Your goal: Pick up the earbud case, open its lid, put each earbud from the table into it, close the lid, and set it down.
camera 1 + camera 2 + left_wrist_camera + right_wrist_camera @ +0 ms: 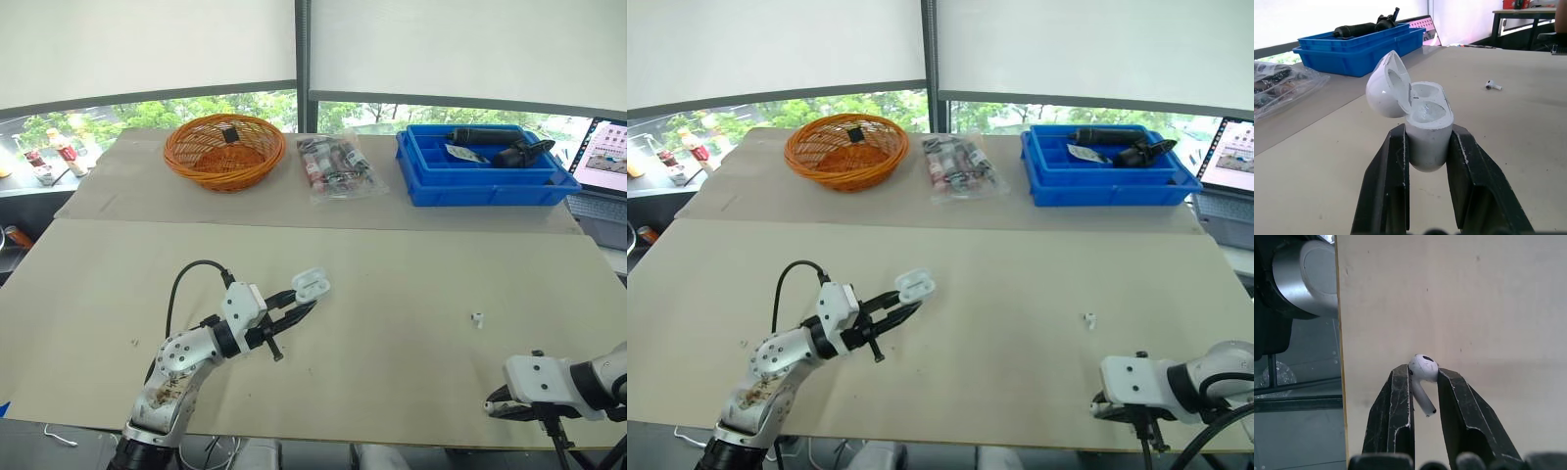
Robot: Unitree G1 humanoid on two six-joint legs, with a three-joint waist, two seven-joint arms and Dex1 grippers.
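Note:
My left gripper (299,311) is shut on the white earbud case (310,285), held above the table at centre left. The case (1427,122) has its lid (1386,85) swung open, and both wells look empty. A white earbud (477,319) lies on the table to the right, also seen past the case as a small earbud (1492,85). My right gripper (1424,382) is shut on a second earbud (1423,372), stem pointing down, near the table's front edge. In the head view the right gripper (498,406) sits low at the front right.
Along the back of the table stand an orange wicker basket (224,149), a clear bag of items (338,166) and a blue tray (480,166) with dark tools. A laptop (602,162) sits at the far right. The table's front edge (1341,357) runs right beside my right gripper.

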